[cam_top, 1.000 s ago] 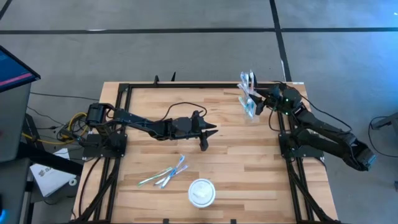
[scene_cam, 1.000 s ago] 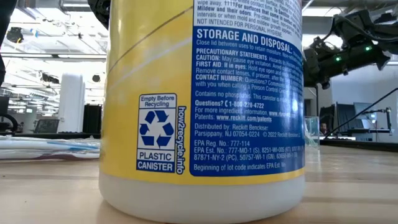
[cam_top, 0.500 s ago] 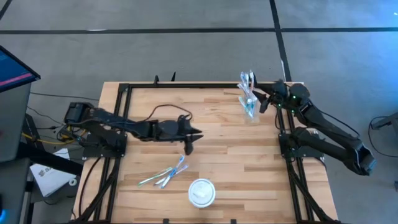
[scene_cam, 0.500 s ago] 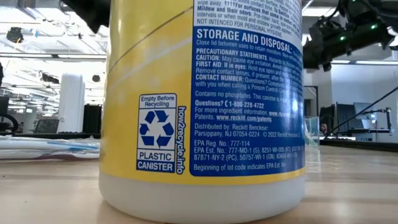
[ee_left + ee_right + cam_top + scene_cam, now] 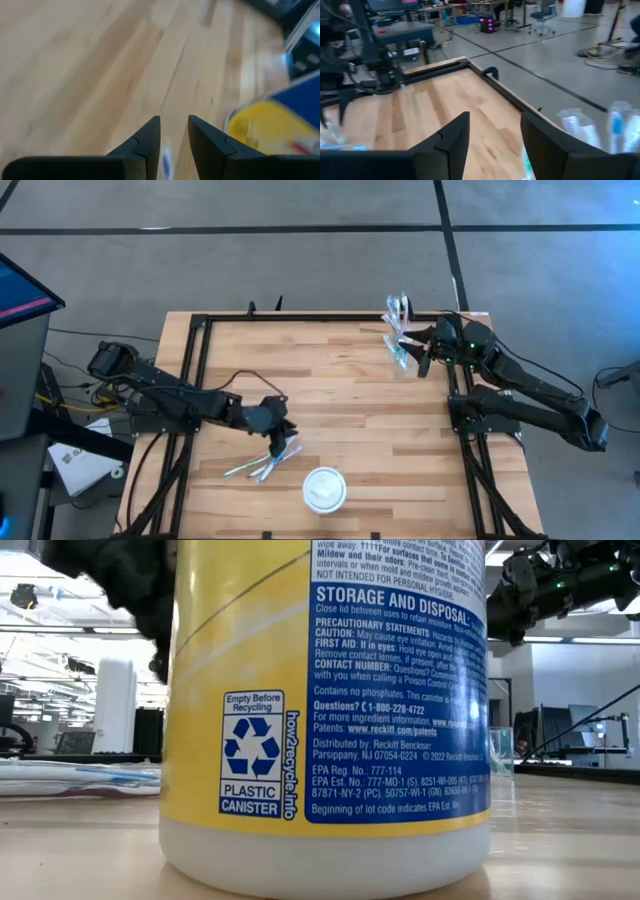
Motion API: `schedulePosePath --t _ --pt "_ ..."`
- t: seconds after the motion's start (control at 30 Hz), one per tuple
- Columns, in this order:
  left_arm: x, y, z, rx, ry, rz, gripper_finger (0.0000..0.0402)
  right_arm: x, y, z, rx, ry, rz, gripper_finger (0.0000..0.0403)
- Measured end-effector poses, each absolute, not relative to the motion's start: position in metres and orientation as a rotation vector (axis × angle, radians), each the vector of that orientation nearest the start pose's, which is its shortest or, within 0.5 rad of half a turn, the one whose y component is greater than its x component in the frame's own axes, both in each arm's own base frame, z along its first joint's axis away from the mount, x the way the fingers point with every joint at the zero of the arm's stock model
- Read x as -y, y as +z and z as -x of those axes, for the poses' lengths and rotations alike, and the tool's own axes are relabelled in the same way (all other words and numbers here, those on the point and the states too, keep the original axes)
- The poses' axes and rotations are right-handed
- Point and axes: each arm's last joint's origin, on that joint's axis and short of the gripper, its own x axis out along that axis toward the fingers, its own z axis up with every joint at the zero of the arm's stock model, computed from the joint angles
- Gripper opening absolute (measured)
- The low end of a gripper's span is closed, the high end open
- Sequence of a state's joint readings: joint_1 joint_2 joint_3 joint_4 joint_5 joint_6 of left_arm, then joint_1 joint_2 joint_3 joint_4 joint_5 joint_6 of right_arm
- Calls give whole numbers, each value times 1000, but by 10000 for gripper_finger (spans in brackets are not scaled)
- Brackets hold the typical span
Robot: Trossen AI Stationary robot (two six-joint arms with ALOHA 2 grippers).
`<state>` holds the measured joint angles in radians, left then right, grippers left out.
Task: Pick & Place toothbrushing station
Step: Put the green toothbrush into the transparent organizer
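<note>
From above, the left claw (image 5: 277, 442), fingers slightly apart and empty, hangs over the loose toothbrushes (image 5: 265, 462) at the surface's (image 5: 360, 410) eight o'clock. The right claw (image 5: 423, 352), spread, sits just beside the tumbler (image 5: 400, 340) at one o'clock. Low down, a canister (image 5: 325, 710) fills the view.

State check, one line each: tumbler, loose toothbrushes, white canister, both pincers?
Tumbler: upright at the far right, brushes inside.
Loose toothbrushes: lying flat near the front.
White canister: standing upright.
Left pincer: open, empty, over the loose toothbrushes.
Right pincer: open, empty, beside the tumbler.
</note>
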<state>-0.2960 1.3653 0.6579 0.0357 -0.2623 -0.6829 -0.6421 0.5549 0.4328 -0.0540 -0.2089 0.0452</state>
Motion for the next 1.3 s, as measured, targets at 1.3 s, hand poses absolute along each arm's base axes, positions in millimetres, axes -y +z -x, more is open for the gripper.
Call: schedulePosePath --t 1.3 --pt "123 161 -197 -1243 211 772 95 50 244 -148 -245 -188 -113 138"
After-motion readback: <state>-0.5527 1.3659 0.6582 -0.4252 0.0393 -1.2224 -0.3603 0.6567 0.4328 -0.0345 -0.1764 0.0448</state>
